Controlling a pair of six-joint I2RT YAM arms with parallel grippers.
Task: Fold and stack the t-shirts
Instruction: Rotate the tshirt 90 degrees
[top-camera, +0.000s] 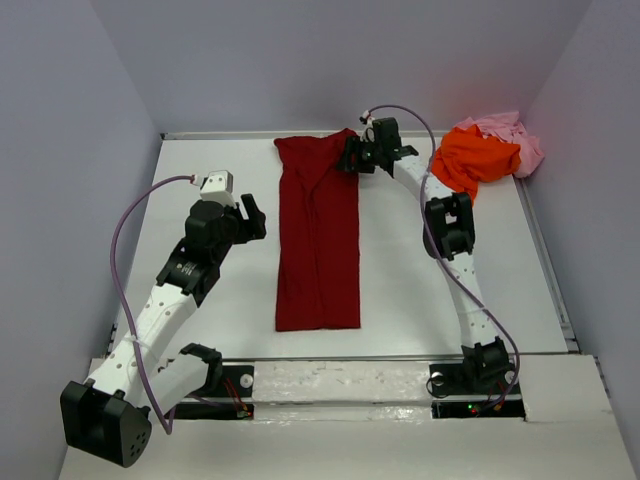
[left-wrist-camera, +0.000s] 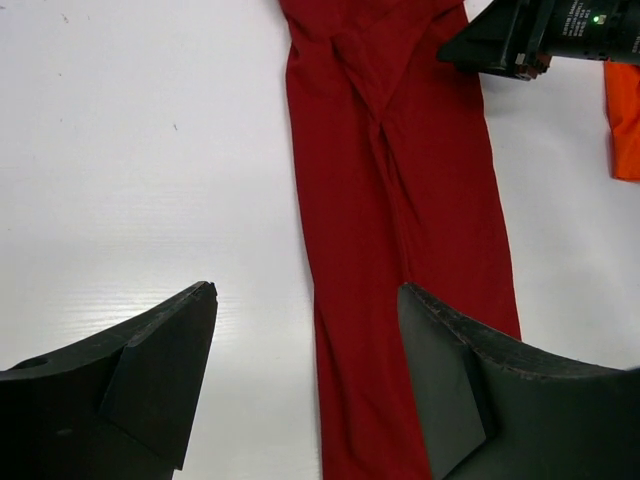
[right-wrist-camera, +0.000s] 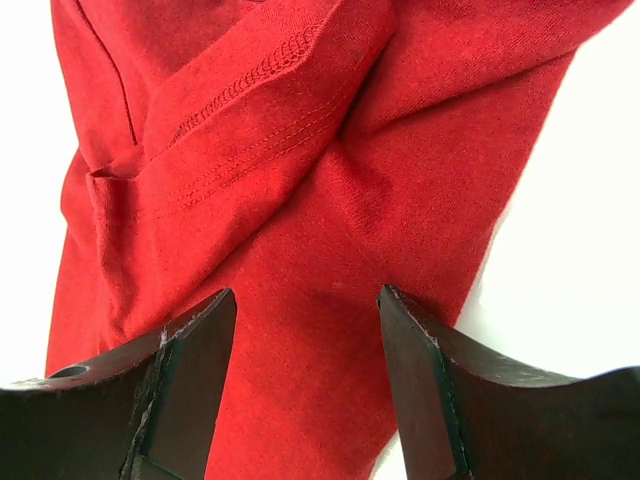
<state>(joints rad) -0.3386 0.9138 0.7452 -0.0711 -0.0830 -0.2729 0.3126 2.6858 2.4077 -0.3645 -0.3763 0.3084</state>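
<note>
Top external: dark red t-shirt (top-camera: 318, 240) folded lengthwise; right jaws parted.

Top view: bright, even overhead light w/ a lilac cast on the plain grey walls (top-camera: 60, 150). We see only soft, faint shadows beside the arms on the flat white table (top-camera: 420, 260). Right wrist pic: table blown out to pure white. Stitching on the dark red soft cloth t-shirt (right-wrist-camera: 330, 230) is sharp, but the black fingers (right-wrist-camera: 185, 400) of the right gripper (right-wrist-camera: 307, 295) look soft, out of focus. Left wrist pic: table greyer toward the bottom, w/ faint pale glare streaks.
</note>
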